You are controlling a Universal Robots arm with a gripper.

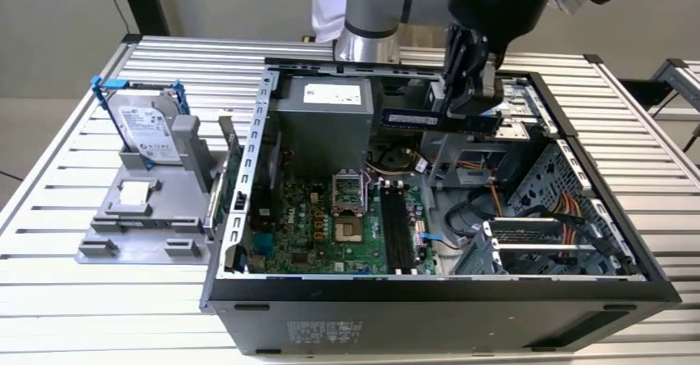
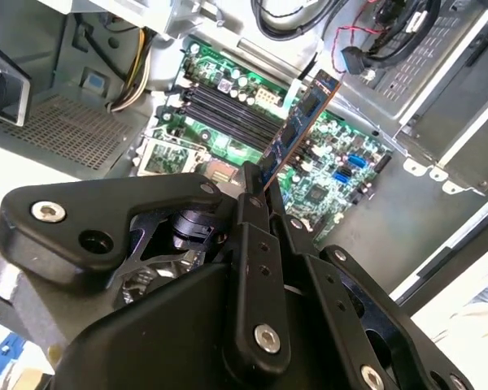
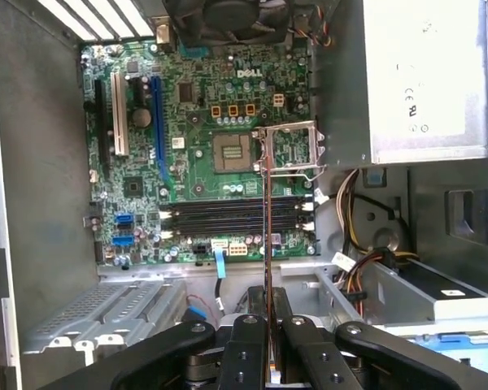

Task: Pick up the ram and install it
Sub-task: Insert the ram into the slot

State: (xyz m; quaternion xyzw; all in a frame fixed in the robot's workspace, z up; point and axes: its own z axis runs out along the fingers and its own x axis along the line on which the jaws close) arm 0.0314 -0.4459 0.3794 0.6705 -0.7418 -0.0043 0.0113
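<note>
Fingers (image 3: 249, 345) clenched on ram (image 1: 438, 120), held edge-down over open case (image 1: 438, 287). Slots (image 1: 396, 225) at 6 o'clock of ram, exterior view. Ram sits crosswise to slots; judgement: square it parallel, match notch, press evenly.

The ram (image 1: 414, 119) is a thin, long, bluish circuit-board stick. It sits in the upper middle of the exterior view, level and on its long edge. The gripper (image 1: 468, 104) holds it clear above the motherboard, pinching it near its middle.
</note>
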